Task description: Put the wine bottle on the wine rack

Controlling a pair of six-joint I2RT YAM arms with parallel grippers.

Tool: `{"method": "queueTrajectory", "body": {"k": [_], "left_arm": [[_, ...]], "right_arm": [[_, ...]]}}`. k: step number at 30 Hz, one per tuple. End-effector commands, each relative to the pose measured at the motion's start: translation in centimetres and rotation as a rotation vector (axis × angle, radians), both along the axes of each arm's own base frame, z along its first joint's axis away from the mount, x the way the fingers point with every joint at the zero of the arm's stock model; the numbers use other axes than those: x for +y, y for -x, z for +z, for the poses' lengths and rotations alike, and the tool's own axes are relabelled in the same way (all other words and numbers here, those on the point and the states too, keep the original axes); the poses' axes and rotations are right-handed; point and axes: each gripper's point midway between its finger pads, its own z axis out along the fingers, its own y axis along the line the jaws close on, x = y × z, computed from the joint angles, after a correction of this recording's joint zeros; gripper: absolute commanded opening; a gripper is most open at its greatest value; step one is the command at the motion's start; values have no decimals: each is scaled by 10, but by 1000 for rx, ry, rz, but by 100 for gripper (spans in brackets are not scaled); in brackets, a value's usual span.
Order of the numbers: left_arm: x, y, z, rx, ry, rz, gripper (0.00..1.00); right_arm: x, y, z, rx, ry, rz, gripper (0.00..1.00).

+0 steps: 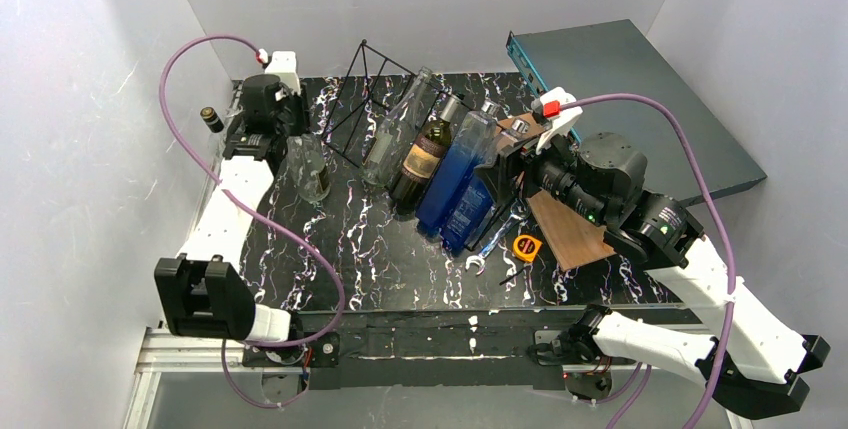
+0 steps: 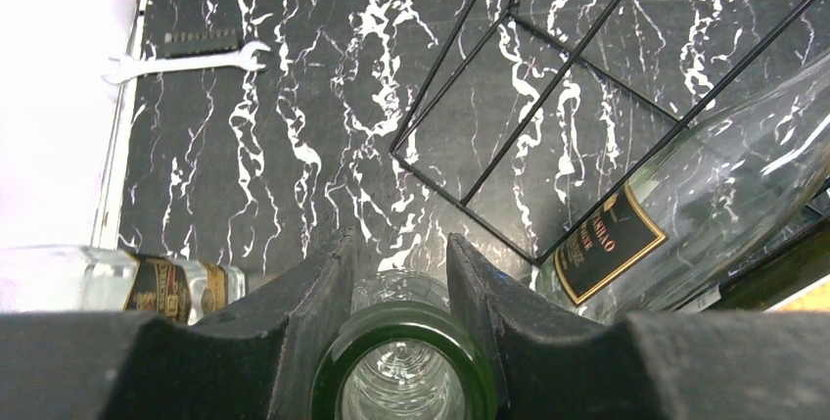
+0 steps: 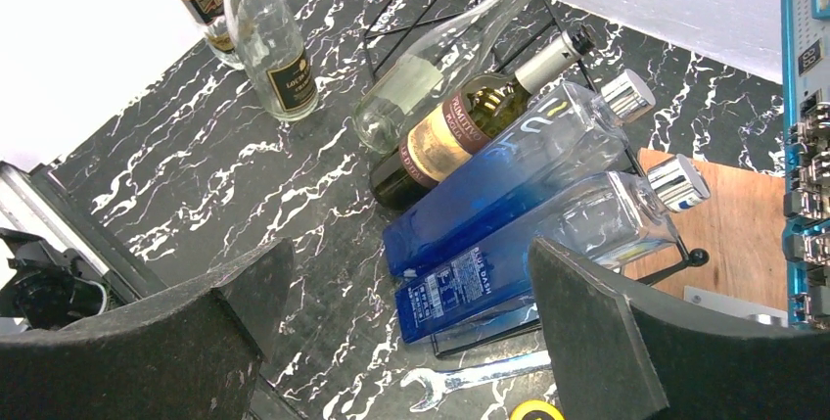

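My left gripper [image 1: 296,139] is shut on the neck of a clear wine bottle [image 1: 312,171] with a dark label. It holds the bottle upright just left of the wine rack [image 1: 372,89], a black wire frame. In the left wrist view the bottle's green-rimmed mouth [image 2: 403,366] sits between my fingers, with the rack [image 2: 519,116] ahead. The bottle also shows in the right wrist view [image 3: 272,48]. A clear bottle [image 1: 400,129], a dark wine bottle [image 1: 425,154] and two blue bottles [image 1: 462,174] lean on the rack. My right gripper [image 3: 411,312] is open and empty over the blue bottles.
A small bottle [image 1: 211,119] stands at the table's far left edge. A wrench [image 1: 495,246], a yellow tape measure [image 1: 527,246] and a wooden board [image 1: 570,231] lie right of the rack. A teal case [image 1: 620,89] stands at the back right. Another wrench [image 2: 186,60] lies near the left wall.
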Motion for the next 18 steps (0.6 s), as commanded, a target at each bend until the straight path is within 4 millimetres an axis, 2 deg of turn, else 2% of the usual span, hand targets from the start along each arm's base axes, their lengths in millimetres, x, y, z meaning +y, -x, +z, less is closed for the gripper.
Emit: {"method": "queueTrajectory", "body": {"k": [1,11,18], "left_arm": [[-15,-27,91,-260,6,-28,0],[-52,-65,98,-266,-12,-81,0],[-77,-87,93,-254,-48,-126,0]], "right_arm": [[-9,-2,15,-47,-12,-30,98],[-10,-4,14,-44,-5,-41,98],[-12,-5,12,-44,6,-50,98]]}}
